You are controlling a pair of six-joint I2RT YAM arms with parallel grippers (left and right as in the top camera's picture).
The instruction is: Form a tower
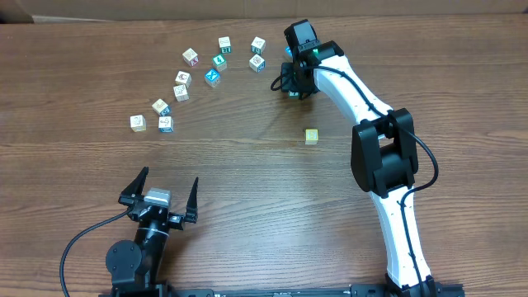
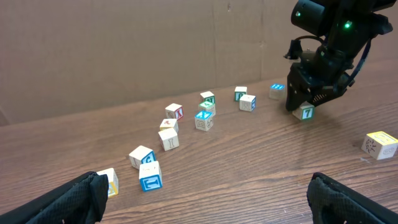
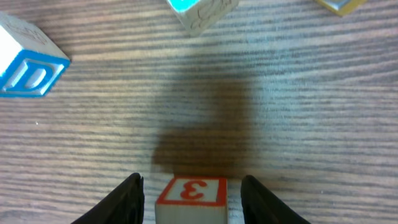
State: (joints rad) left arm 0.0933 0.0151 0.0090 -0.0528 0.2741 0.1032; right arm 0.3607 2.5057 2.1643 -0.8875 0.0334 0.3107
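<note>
Jaws of the left gripper (image 1: 172, 174) stand wide apart at the near desk (image 1: 247, 190) edge. Those of the right gripper (image 3: 191, 180) straddle a cube marked 3 (image 3: 190, 199) at the far side; clamping cannot be confirmed. Other cubes (image 1: 213, 77) lie singly nearby.

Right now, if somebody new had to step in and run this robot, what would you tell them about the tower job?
The left end effector is open and empty, sitting back by its own base.
The right end effector is reached out, with its jaws on either side of the red "3" cube. I cannot tell whether they grip it.
The loose cubes lie in an arc on the far left, and a yellowish cube sits alone.
Done: nothing is stacked that I can see.
Left: all the stacking.
</note>
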